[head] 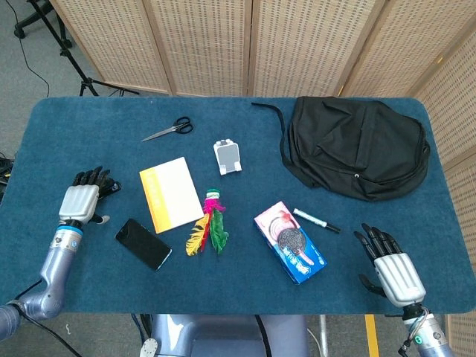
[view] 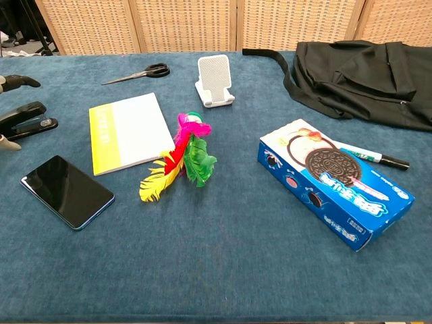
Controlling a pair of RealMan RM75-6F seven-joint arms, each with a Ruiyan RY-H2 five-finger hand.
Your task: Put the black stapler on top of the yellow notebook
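The black stapler [view: 24, 120] lies on the blue table at the far left, a short way left of the yellow notebook [view: 128, 131]. In the head view my left hand [head: 83, 199] hovers over the stapler and hides nearly all of it. Its fingers are spread. In the chest view one fingertip [view: 19, 81] shows behind the stapler and the thumb tip [view: 7, 142] in front, neither clearly touching it. The notebook [head: 169, 193] lies flat with nothing on it. My right hand [head: 390, 265] hovers open at the near right edge, far from both.
A black phone [head: 143, 243] lies just near of the notebook, and a feather shuttlecock [head: 210, 225] to its right. Further off are a cookie box [head: 290, 242], a marker [head: 316, 221], a phone stand [head: 227, 156], scissors [head: 168, 129] and a black backpack [head: 357, 146].
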